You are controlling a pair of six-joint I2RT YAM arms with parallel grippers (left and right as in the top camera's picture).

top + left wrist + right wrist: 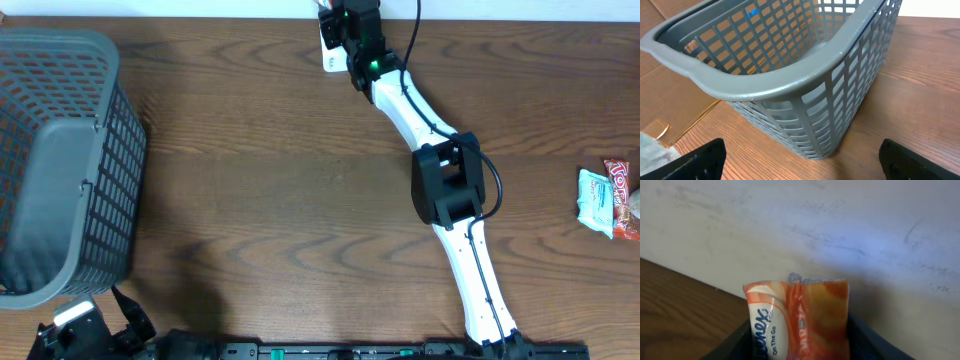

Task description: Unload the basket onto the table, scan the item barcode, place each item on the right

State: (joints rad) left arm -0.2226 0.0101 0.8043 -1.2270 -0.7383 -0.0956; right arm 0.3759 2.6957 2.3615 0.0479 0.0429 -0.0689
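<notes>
Orange-and-white soft plastic tissue pack [797,320] is sitting clamped between the fingers of your right gripper [799,342], out at the far edge of the brown wooden table [260,150].
You are pointing it at the pale wall [840,230], probably to be presenting a printed face for scanning. Your left gripper [807,165] is hanging wide apart and empty beside the grey plastic lattice basket [790,85]. Only your right wrist view is showing the pack's lettering; the overhead is hiding it, and no barcode is showing.

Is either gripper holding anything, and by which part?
The right gripper holds the tissue pack by its two long sides; the crimped end sticks out past the fingers. The left gripper is open and empty.
</notes>
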